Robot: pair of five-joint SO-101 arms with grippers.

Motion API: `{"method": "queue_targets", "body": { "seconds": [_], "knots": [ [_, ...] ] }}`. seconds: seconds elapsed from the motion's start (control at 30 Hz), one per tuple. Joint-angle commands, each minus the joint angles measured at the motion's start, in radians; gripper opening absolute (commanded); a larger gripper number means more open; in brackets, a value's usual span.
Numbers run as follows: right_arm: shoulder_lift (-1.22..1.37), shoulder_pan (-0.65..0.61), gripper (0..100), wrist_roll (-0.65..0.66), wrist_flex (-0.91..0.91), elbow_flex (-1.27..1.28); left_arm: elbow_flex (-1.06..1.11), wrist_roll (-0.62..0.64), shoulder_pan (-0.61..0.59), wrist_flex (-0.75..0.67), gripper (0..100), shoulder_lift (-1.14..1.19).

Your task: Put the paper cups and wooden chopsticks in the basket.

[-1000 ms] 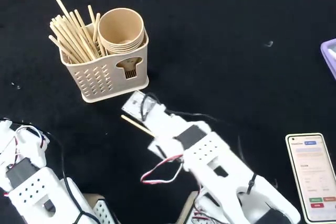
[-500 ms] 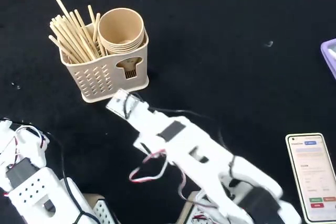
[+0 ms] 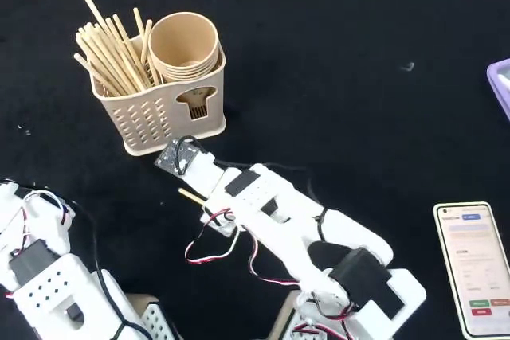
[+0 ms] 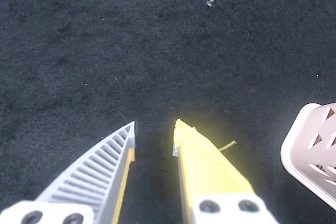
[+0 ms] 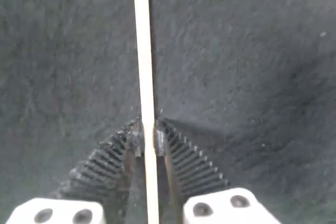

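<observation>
The right gripper (image 5: pixel 148 129) pinches a smooth, round, pale wooden chopstick (image 5: pixel 143 61) between ribbed black jaws; its long axis runs straight out past the fingertips, above the cloth (image 3: pixel 358 101), just before the slotted basket (image 3: pixel 159 117); the left gripper (image 4: pixel 154 129) stands narrowly parted, empty.

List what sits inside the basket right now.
The basket holds stacked paper cups and a bundle of chopsticks; its wall covers most of their lower parts. One more chopstick is outside, in the right pincer.
</observation>
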Motion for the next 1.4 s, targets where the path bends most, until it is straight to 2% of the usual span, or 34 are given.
{"method": "queue_targets", "body": {
  "seconds": [0.0,0.3,0.5,0.6,0.7,0.83,0.93,1.17,1.37],
  "knots": [
    [-0.125,-0.008,1.0,0.020,0.101,-0.058,-0.018,0.002,-0.008,-0.021,13,0.000],
    [-0.602,-0.009,1.1,0.015,0.334,-0.073,-0.018,0.002,-0.008,-0.021,13,0.000],
    [-0.872,-0.015,1.1,-0.025,0.381,-0.197,-0.018,0.003,-0.008,-0.021,13,0.000],
    [-0.909,-0.015,1.1,-0.135,0.252,-0.265,-0.018,0.005,-0.007,-0.021,13,0.000],
    [-0.905,-0.017,1.1,-0.196,0.038,-0.278,-0.018,0.005,-0.007,-0.021,13,0.000],
    [-0.849,-0.060,1.1,-0.230,-0.229,-0.305,-0.018,0.002,-0.007,-0.021,13,0.000],
    [-0.765,-0.107,1.1,-0.230,-0.365,-0.361,-0.016,0.002,-0.007,-0.021,13,0.000],
    [-0.484,-0.123,1.1,-0.229,-0.609,-0.547,-0.016,0.002,-0.007,-0.021,13,0.000],
    [-0.252,-0.121,1.1,-0.222,-0.652,-0.719,-0.005,0.002,-0.007,-0.023,13,0.000]
  ]
}}
